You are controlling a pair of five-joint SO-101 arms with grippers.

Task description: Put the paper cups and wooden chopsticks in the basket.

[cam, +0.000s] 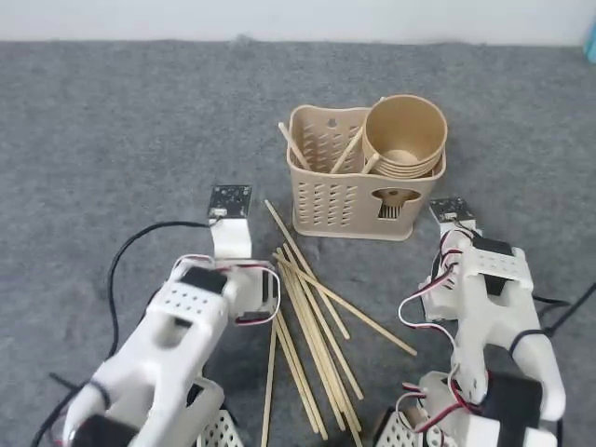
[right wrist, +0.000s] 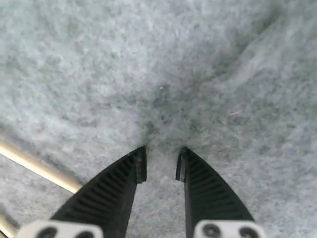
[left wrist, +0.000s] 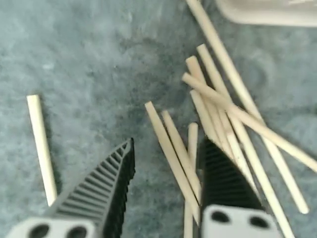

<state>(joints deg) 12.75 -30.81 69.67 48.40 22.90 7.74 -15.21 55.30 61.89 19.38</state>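
Left claw: apart, over chopsticks; right claw: barely apart, over mat. Risk: sticks cross; one pinch may drag several.

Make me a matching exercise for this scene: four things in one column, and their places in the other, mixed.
1 paper cups
2 loose chopsticks
3 left gripper
4 right gripper

a over bare carpet
b stacked in the basket
c over the loose chopsticks
d lying on the carpet, in front of the basket

Pairs: 1b, 2d, 3c, 4a.
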